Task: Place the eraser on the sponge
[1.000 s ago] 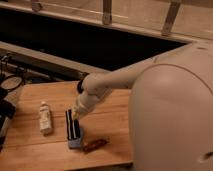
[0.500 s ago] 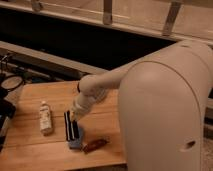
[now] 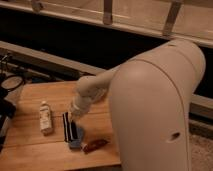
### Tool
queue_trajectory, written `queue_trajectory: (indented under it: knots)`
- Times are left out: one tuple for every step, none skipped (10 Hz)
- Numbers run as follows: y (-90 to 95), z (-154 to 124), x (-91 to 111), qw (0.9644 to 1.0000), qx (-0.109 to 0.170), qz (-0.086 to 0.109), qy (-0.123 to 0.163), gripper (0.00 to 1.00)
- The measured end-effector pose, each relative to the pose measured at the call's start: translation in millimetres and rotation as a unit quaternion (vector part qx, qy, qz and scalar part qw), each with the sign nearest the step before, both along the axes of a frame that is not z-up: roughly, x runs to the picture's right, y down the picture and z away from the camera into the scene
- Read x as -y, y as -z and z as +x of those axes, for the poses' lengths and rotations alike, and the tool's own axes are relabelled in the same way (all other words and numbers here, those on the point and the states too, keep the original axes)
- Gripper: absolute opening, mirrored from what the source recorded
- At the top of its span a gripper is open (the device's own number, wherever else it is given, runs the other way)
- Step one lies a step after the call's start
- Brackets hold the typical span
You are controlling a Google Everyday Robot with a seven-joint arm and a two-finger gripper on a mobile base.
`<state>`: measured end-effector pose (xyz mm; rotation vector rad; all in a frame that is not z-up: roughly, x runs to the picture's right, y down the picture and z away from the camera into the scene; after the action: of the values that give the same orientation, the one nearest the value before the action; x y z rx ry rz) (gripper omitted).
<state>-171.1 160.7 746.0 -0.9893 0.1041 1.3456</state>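
Here's the eraser (image 3: 69,129), a narrow black rectangular block with a white stripe running down its length, sitting near the front of the light wooden table (image 3: 30,150). Its long axis runs front to back with a slight slant: the far end points up toward the gripper (image 3: 71,117), and the near end angles a little to the right, toward the table's front edge. That near end crosses the left part of the sponge (image 3: 78,140), a small flat blue rectangular pad; whether the block rests on the pad or sits just above it, I cannot tell. The gripper, at the tip of the white curved arm (image 3: 95,92), is right at the eraser's far end, and whether it is clamped on the block or let go, I cannot tell. A small white bottle (image 3: 45,119) lies to the left, and a reddish-brown elongated object (image 3: 95,145) lies just right of the sponge.
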Motion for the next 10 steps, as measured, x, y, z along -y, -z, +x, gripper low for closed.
queue_trajectory:
  knots:
    - [-1.1, 3.4, -2.3, 1.0000, -0.001, -0.001, 0.001, 0.00]
    - [-2.6, 5.9, -4.6, 1.0000, -0.003, -0.002, 0.002, 0.00]
    - [-3.2, 5.3, -6.9, 1.0000, -0.002, -0.003, 0.004, 0.00]
    - [-4.1, 3.8, -6.7, 1.0000, -0.002, -0.003, 0.005, 0.00]
    - [-5.8, -1.1, -7.4, 1.0000, -0.003, -0.004, 0.006, 0.00]
    - [-6.6, -3.8, -8.8, 1.0000, -0.002, -0.004, 0.008, 0.00]
    - [-7.1, -0.9, -9.6, 1.0000, -0.004, -0.004, 0.007, 0.02]
    - [-6.8, 0.5, -9.4, 1.0000, -0.005, -0.004, 0.006, 0.07]
    - [-6.2, -1.5, -9.9, 1.0000, -0.003, -0.004, 0.008, 0.18]
    - [-5.5, -5.3, -10.1, 0.9999, 0.000, -0.003, 0.010, 0.27]
